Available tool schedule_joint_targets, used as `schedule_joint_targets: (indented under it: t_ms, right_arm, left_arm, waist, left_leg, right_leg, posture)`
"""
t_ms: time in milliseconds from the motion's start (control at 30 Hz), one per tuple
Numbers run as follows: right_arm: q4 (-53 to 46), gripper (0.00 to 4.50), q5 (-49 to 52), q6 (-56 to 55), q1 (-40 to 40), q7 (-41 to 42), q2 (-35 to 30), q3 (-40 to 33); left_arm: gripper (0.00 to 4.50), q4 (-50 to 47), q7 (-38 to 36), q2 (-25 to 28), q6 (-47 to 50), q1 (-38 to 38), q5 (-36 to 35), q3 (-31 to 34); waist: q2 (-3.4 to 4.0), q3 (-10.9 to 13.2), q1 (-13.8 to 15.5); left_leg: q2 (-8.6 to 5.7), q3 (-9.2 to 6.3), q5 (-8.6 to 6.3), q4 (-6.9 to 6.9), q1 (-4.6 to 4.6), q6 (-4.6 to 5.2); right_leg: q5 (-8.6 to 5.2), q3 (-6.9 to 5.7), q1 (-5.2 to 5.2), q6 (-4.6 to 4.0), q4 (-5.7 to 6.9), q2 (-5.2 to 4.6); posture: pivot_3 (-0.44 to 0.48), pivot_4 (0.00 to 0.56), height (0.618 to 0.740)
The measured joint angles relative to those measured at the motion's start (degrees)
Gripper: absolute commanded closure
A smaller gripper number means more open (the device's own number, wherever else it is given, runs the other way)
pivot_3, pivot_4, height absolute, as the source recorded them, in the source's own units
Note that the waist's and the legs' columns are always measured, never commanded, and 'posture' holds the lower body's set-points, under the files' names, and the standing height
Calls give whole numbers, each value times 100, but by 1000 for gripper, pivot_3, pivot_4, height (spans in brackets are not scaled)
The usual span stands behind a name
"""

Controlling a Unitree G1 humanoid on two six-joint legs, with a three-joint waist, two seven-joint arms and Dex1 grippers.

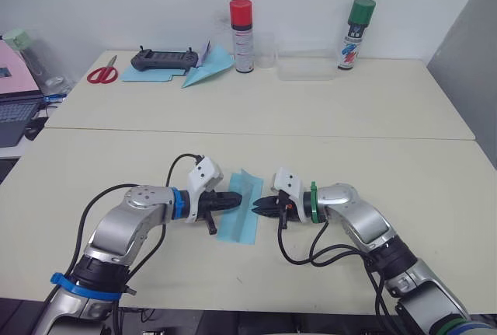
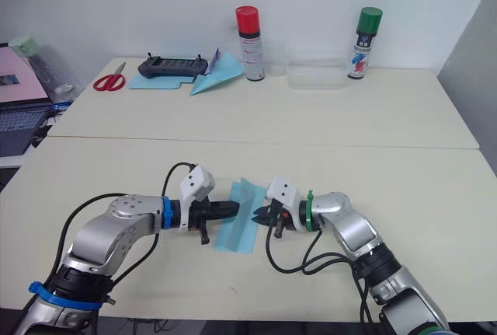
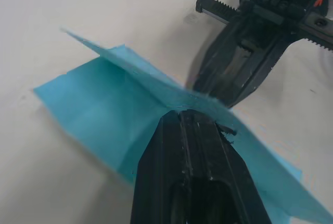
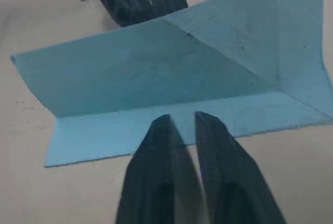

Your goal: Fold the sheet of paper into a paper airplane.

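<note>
The sheet of paper [image 1: 239, 225] lies on the near table as a light-blue folded strip with an upright centre ridge [image 4: 156, 63] and flat flaps on either side. My left gripper [image 1: 237, 197] reaches in from the left, shut, its tips [image 3: 195, 114] pressed against the ridge with no paper seen between them. From the right, my right gripper [image 1: 256, 204] faces it with only a narrow gap between its fingers [image 4: 210, 130], hovering over the near flap's edge. The two grippers almost meet across the ridge.
On the far table stand a red-capped spray can [image 1: 242, 36], a green-capped can [image 1: 356, 33] and a clear box [image 1: 307, 67]. A black controller [image 1: 163, 59], red scissors [image 1: 102, 75] and another blue paper dart [image 1: 208, 72] lie at back left. A laptop [image 1: 15, 102] sits at the left.
</note>
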Motion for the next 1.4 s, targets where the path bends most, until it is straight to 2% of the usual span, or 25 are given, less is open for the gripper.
schedule_joint_targets:
  t_ms: [167,367,567,833,967,1233,1367,1400]
  right_arm:
    - [-467,1275,484,1206,3,-131,-160,-529]
    - [-973,1275,1433,3068,-244,-535,-25,-1490]
    - [-1007,1275,2281,4786,-510,-1230,788,-2421]
    - [-896,1275,2683,5984,-795,-1893,1290,-3310]
    - [-943,1275,2685,6031,-770,-1994,1123,-3143]
    - [-1214,1275,2683,5534,-528,-1828,308,-2226]
    - [-1244,1275,2686,5333,-526,-1738,167,-1984]
    - [-1244,1435,2686,5286,-526,-1733,148,-1959]
  left_arm:
    - [4500,3,-37,-2,0,-20,6,0]
    - [4500,6,-36,-148,0,-233,10,-14]
    - [4500,9,-28,-361,2,-417,32,-162]
    - [4500,7,-14,-491,28,-494,42,-245]
    - [4500,4,-11,-496,40,-492,43,-327]
    - [4500,-6,11,-495,40,-493,41,-328]
    - [4500,-6,14,-498,40,-508,41,-328]
    - [4500,-6,16,-502,40,-507,42,-329]
  waist:
    - [-2,3,1]
    - [-2,5,-5]
    - [-1,7,-28]
    - [0,7,-63]
    - [1,8,-73]
    - [0,8,-110]
    - [0,8,-133]
    - [0,8,-133]
  left_leg:
    - [0,-1,0,0,-10,0]
    - [0,-3,0,-1,-23,1]
    - [1,-2,0,-3,-25,1]
    - [1,-1,-1,-3,-26,1]
    - [0,-1,-1,-3,-26,1]
    - [1,0,-1,-3,-27,2]
    - [1,-1,-1,-3,-26,2]
    - [1,-1,-1,-3,-26,2]
  right_leg:
    - [0,0,-8,0,0,0]
    - [15,-3,-22,-25,1,2]
    - [16,-2,-25,-27,3,3]
    - [15,-3,-25,-26,3,3]
    - [15,-2,-25,-26,3,3]
    - [10,-2,-25,-17,1,3]
    - [1,-2,-24,-3,3,4]
    - [2,-2,-25,-3,2,4]
  posture:
    - [0,150,740]
    - [0,150,740]
    - [0,150,740]
    - [0,150,740]
    - [0,150,740]
    - [0,150,740]
    - [0,150,740]
    - [0,150,740]
